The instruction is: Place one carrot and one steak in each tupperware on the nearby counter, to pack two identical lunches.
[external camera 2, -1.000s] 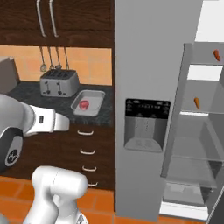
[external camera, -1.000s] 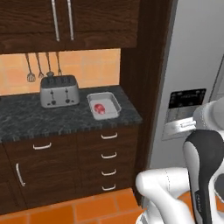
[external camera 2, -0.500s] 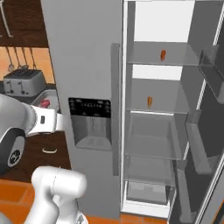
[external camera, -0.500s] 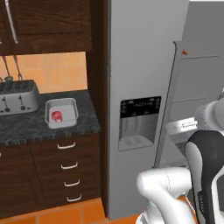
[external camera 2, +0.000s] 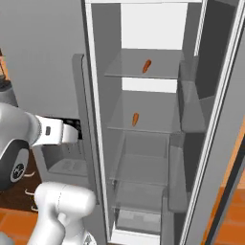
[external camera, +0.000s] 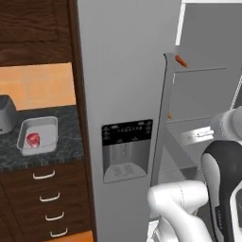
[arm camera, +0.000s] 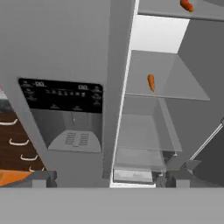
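The robot faces the open fridge (external camera 2: 206,119) with its jaws spread and empty. To fetch the lower carrot (external camera 2: 135,119), it should reach level over that shelf (external camera 2: 143,129), straddling the stick before closing. One steak (external camera: 32,140) already lies in the tupperware (external camera: 50,124) on the counter (external camera: 71,142) far left.

All views — toward open fridge (external camera 2: 143,143)

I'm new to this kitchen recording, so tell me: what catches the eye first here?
The open fridge stands out: one carrot lies on an upper shelf, another on the shelf below. Left of the fridge, a grey tupperware on the counter holds a red steak.
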